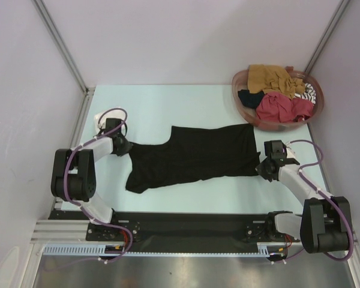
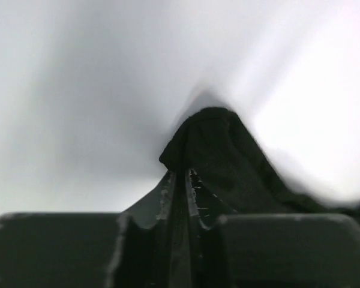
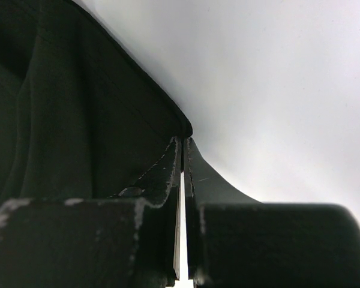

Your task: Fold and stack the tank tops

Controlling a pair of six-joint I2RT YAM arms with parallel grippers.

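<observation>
The black tank top (image 1: 195,157) lies spread flat across the table (image 1: 168,105), so the step in hand looks like the start of its fold. The left gripper (image 1: 125,146) is clenched on its strap end, and the right gripper (image 1: 263,165) is pinched on its hem corner. The next move calls for lifting both ends evenly and laying one half over the other. The round basket (image 1: 237,96) at the far right holds a mustard top (image 1: 270,77), a red top (image 1: 282,108), a striped top (image 1: 309,91) and a black garment (image 1: 249,97).

free: far table (image 1: 168,102) strip behind black tank top (image 1: 192,156) | blocked: basket (image 1: 275,126) far right corner, side walls (image 1: 24,90)
</observation>
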